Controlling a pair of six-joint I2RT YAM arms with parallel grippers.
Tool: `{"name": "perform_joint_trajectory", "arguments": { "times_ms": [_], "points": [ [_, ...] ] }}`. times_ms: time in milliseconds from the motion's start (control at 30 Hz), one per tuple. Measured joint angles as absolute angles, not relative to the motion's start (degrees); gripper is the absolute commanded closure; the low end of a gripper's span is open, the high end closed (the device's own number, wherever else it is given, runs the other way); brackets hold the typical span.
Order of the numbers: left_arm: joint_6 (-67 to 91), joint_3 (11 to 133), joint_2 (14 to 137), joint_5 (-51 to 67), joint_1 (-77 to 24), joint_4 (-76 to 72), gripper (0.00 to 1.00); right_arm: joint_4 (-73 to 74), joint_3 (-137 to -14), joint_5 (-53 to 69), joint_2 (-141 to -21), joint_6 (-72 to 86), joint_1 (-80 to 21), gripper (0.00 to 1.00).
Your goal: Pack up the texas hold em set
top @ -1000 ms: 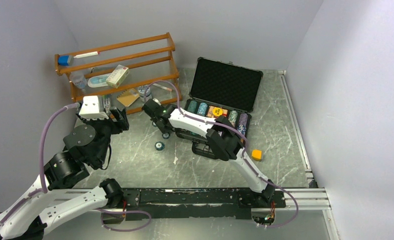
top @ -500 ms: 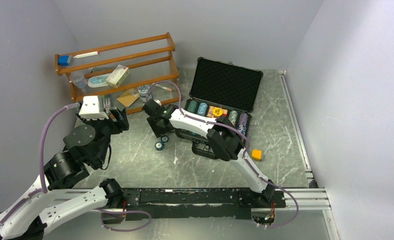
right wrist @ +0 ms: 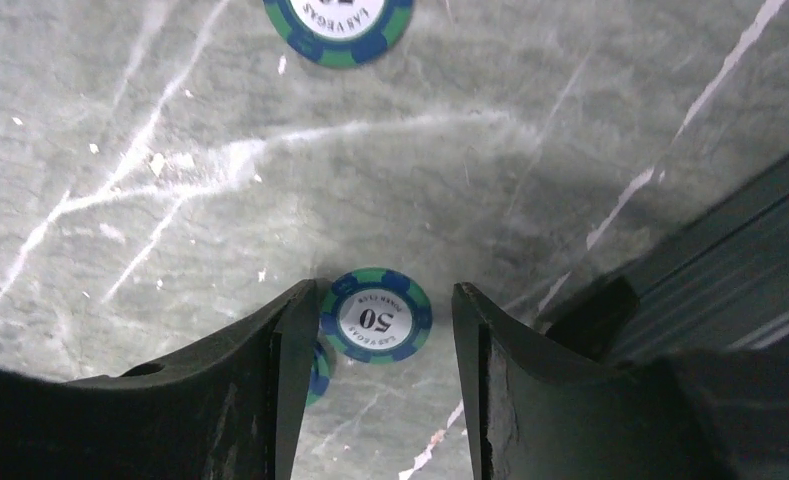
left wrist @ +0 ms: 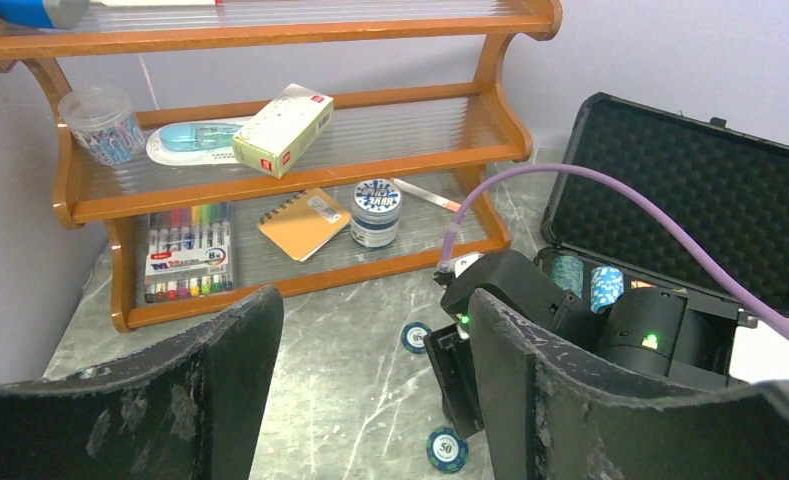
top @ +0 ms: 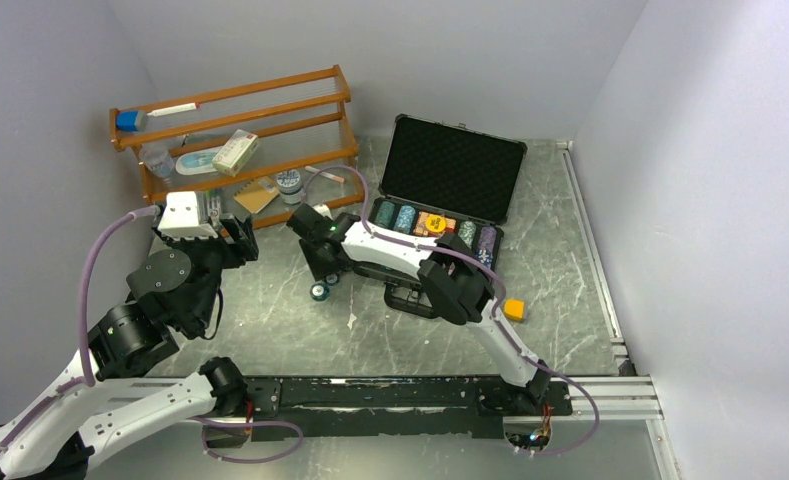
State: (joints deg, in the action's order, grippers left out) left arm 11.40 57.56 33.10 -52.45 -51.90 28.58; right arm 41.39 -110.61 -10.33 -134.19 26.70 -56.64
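Observation:
The black case (top: pixel 453 168) stands open at the back, with rows of striped chips (top: pixel 405 216) and card decks in its base. My right gripper (top: pixel 324 266) is open and points down at the table left of the case. In the right wrist view its jaws (right wrist: pixel 382 300) straddle a blue-green "50" chip (right wrist: pixel 375 316) lying flat. A second chip (right wrist: pixel 317 372) is partly hidden behind one finger, and a third (right wrist: pixel 338 25) lies farther off. Two loose chips (left wrist: pixel 447 449) show in the left wrist view. My left gripper (left wrist: pixel 375 310) is open, empty and raised, left of them.
The orange wooden rack (top: pixel 235 140) with markers, a notebook, a box and jars stands at the back left. A small orange cube (top: pixel 513 309) lies right of the case's handle (top: pixel 410 300). Grey walls close in on the left, back and right.
My right gripper has shifted slightly towards the front over the loose chips. A chip that was at its tips now lies on the table. The left arm has not moved.

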Motion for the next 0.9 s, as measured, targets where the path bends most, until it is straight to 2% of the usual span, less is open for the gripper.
{"name": "perform_joint_trajectory", "arguments": {
  "times_ms": [233, 367, 433, 900],
  "points": [
    [11.4, 57.56, 33.1, -52.47, -51.9, 28.58, 0.28, 42.46, -108.92, -11.07, -133.16, 27.24, -57.12, 0.46],
    [11.42, 57.56, 33.1, -52.47, -51.9, 28.58, 0.28, 42.72, -108.86, -10.96, -133.14, 27.22, -57.19, 0.59],
    [11.42, 57.56, 33.1, -52.47, -51.9, 28.6, 0.28, 42.57, -108.44, -10.81, -132.92, 27.27, -57.19, 0.61],
    [11.4, 57.56, 33.1, -52.47, -51.9, 28.58, 0.28, 41.19, -105.89, -11.9, -131.07, 28.21, -57.19, 0.57]
  ]
}}
